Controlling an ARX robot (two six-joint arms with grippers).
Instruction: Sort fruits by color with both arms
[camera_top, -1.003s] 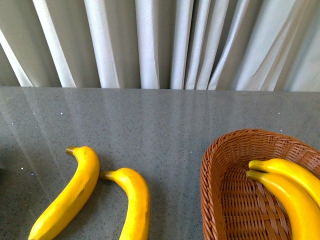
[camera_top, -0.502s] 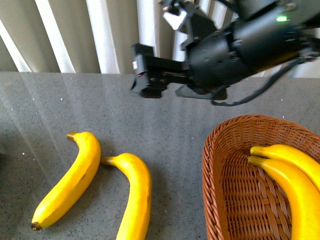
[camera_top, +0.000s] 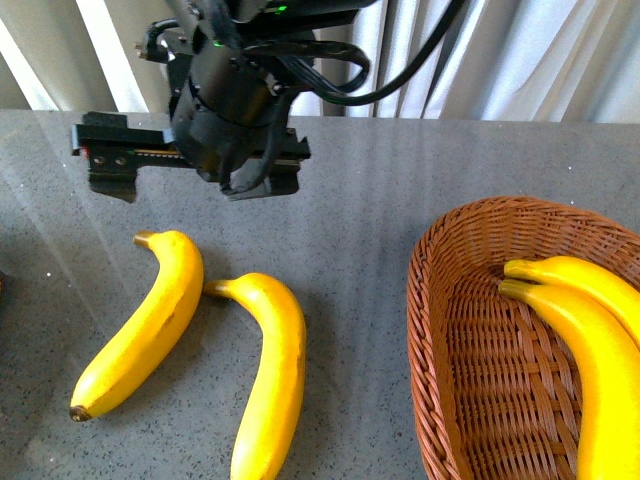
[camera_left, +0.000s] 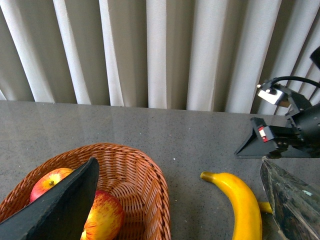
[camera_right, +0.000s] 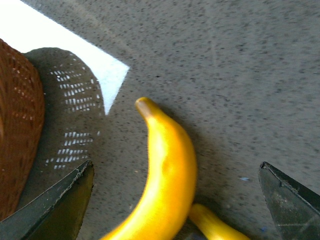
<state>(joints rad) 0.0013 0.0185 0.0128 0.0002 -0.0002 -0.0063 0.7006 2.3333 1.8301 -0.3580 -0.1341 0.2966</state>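
Observation:
Two yellow bananas lie side by side on the grey table: the left one and the right one. My right gripper hangs open just beyond them. In the right wrist view it is open, with one banana lying between the jaws below and a second banana's tip beside it. Two more bananas lie in the right wicker basket. My left gripper is open and empty, over a second basket's rim; that basket holds two red apples.
White curtains hang behind the table's far edge. The right arm's black body and cables fill the top of the front view. In the left wrist view a banana lies to the right of the apple basket, and the right gripper is beyond it.
The right arm came into view from the upper right and swung left across the table to just beyond the two loose bananas. The bananas and baskets have not moved.

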